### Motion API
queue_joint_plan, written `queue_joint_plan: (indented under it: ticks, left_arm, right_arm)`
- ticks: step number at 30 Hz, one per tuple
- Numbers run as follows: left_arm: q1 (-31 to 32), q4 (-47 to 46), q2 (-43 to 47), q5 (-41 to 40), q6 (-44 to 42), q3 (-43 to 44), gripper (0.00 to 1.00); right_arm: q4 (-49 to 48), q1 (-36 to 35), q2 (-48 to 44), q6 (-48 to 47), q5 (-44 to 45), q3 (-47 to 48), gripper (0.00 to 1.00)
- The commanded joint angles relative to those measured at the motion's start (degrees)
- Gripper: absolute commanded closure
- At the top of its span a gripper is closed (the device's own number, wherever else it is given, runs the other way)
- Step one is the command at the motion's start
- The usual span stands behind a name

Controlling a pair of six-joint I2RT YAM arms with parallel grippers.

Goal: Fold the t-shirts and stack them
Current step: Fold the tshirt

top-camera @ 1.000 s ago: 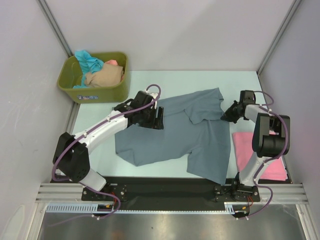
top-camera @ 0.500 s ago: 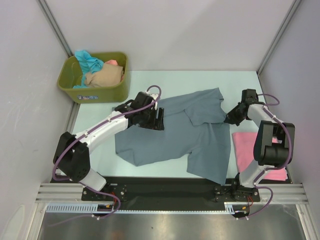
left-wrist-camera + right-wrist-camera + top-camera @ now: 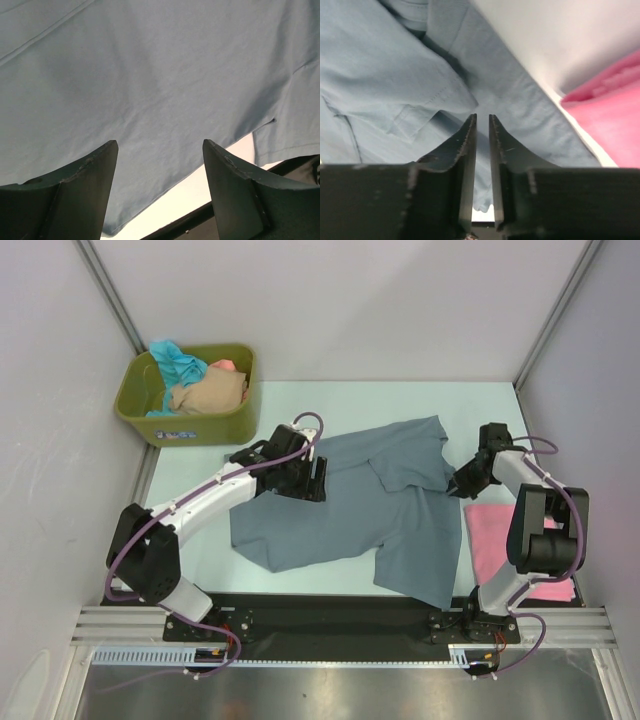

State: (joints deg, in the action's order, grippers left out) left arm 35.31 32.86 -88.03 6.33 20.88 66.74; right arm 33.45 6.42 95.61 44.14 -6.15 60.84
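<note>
A slate grey-blue t-shirt (image 3: 340,520) lies spread on the table, its upper right part folded over. My left gripper (image 3: 318,480) is open and empty, well above the shirt's upper middle; in the left wrist view it (image 3: 159,145) frames the cloth (image 3: 150,75) and its hem. My right gripper (image 3: 458,484) is at the shirt's right edge, its jaws closed to a thin slit with nothing between them (image 3: 482,116), over the cloth (image 3: 380,65). A folded pink t-shirt (image 3: 485,535) lies at the right, also in the right wrist view (image 3: 610,100).
An olive-green tub (image 3: 195,425) stands at the back left holding teal (image 3: 180,362), beige (image 3: 205,395) and salmon (image 3: 227,366) shirts. Grey walls close the sides and back. The black base rail runs along the near edge.
My right gripper has slid a little toward the near side along the shirt's right edge. The left arm and the shirt have hardly moved.
</note>
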Motion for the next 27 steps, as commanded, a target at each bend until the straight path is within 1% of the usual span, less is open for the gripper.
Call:
queue_joint_plan:
  ticks: [1, 4, 5, 7, 8, 9, 11, 12, 13, 15, 17, 22, 27]
  left_arm:
    - [-0.8, 1.1, 0.6, -3.3, -3.1, 2.3, 0.25]
    - [-2.3, 1.8, 0.8, -4.3, -4.1, 2.5, 0.25]
    - [-2.9, 1.9, 0.8, -4.4, -4.4, 2.5, 0.25]
    - [-4.2, 2.2, 0.8, -4.2, -5.1, 2.4, 0.25]
    - [-4.5, 2.2, 0.8, -4.2, -5.2, 2.4, 0.24]
    - [-4.9, 2.2, 0.7, -3.9, -5.4, 2.4, 0.24]
    - [-5.4, 2.5, 0.6, -3.5, -5.8, 2.4, 0.24]
    - [-5.5, 2.5, 0.6, -3.3, -5.9, 2.4, 0.24]
    - [-5.4, 2.6, 0.5, -3.2, -5.9, 2.3, 0.24]
    - [-5.6, 2.4, 0.3, -2.6, -5.9, 2.2, 0.24]
    - [-5.5, 2.2, 0.4, -2.5, -5.9, 1.6, 0.24]
    - [-6.7, 1.9, 0.4, -2.7, -6.1, 0.9, 0.24]
    - [-7.6, 1.5, 0.2, -1.9, -5.9, 0.1, 0.24]
  right_arm:
    - [2.5, -0.7, -4.6, -0.6, 5.1, 2.9, 0.78]
    - [1.3, -1.1, -4.8, -1.9, 9.8, 5.6, 0.71]
    - [0.5, -1.1, -4.3, -2.6, 10.7, 8.0, 0.65]
    - [-5.0, -1.5, -1.4, -6.6, 9.3, 10.3, 0.57]
    - [-8.2, -1.6, -0.2, -8.4, 7.6, 11.2, 0.55]
    - [-12.3, -1.8, 1.5, -10.2, 6.8, 14.0, 0.53]
    - [-15.5, -2.2, 7.5, -14.3, 2.7, 17.5, 0.52]
    - [-16.1, -2.2, 10.4, -15.0, 1.7, 22.4, 0.52]
    - [-16.0, -2.2, 14.7, -15.7, 0.1, 24.7, 0.52]
    - [-16.6, -2.2, 19.1, -16.4, -1.5, 31.0, 0.52]
    - [-17.1, -2.3, 23.5, -16.8, -2.7, 34.2, 0.52]
    - [-16.3, -2.3, 30.9, -17.0, -5.2, 43.4, 0.51]
    - [-16.3, -2.0, 35.8, -16.5, -5.2, 48.1, 0.52]
